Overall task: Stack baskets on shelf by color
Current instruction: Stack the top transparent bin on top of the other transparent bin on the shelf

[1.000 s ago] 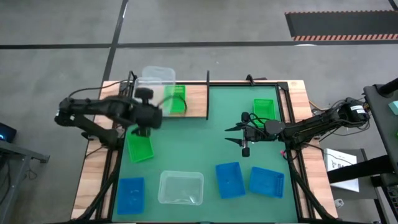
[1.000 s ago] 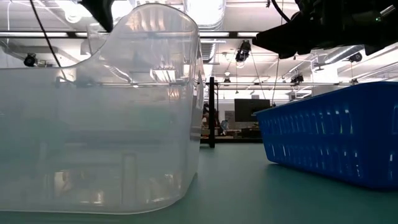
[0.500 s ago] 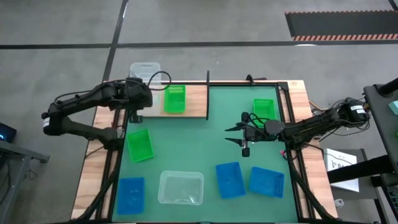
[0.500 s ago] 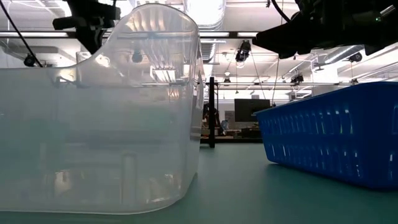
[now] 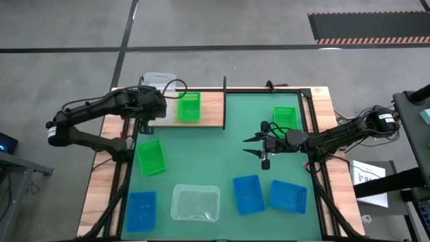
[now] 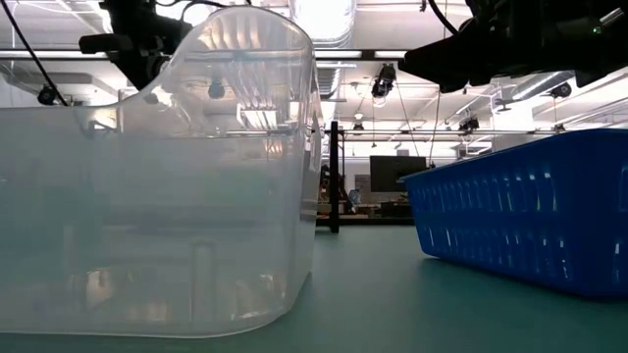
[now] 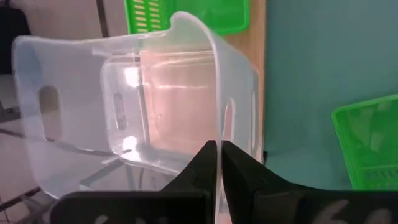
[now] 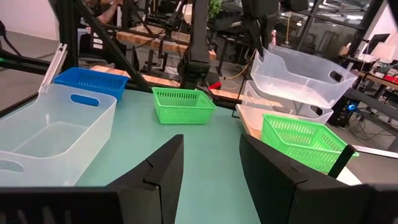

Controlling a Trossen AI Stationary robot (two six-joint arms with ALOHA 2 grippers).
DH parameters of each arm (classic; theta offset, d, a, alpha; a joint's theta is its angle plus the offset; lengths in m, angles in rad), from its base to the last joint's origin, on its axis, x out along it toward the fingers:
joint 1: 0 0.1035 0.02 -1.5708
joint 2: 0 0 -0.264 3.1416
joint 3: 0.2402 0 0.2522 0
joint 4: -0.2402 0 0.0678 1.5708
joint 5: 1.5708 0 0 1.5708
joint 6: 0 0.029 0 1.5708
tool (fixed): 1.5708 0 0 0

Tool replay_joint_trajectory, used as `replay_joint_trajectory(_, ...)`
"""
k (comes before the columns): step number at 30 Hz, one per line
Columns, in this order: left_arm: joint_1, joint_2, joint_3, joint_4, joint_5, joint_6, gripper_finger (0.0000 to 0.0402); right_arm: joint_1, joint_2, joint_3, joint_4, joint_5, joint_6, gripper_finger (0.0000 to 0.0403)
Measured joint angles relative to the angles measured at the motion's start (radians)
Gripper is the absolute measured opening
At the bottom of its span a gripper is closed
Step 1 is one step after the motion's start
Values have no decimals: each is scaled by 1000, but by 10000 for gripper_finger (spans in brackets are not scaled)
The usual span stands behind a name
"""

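My left gripper (image 5: 154,102) is shut on a clear basket (image 5: 160,84) held tilted over the left end of the light-wood shelf (image 5: 211,107). The right wrist view shows the held basket (image 8: 298,71) just above a second clear basket (image 8: 273,109) that stands on the shelf. A green basket (image 5: 189,106) stands on the shelf beside them. My right gripper (image 5: 247,146) is open and empty over the right half of the green mat. My left gripper pinches the rim of one side wall (image 7: 217,134) of the clear basket, the wall with the handle slots. One finger is inside the basket and one outside. The basket is lifted clear and tilted, open side toward the wrist camera.
On the mat (image 5: 222,154) stand a green basket (image 5: 150,156) at the left, a green one (image 5: 285,117) at the far right, a blue one (image 5: 142,210), a clear one (image 5: 195,202) and two blue ones (image 5: 248,194) (image 5: 288,195) along the near edge.
My left gripper has carried the clear basket toward the table's far left corner, from over the shelf's near edge to over the shelf's left end. It turned on the way. In the last half second the basket has come a little lower. My right arm has kept still.
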Motion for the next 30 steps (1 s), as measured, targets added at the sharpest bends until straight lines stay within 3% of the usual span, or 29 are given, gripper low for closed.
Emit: replay_joint_trajectory(30,40,2,-37,10,7,-10,0,0,0,0,-2,0,7,148)
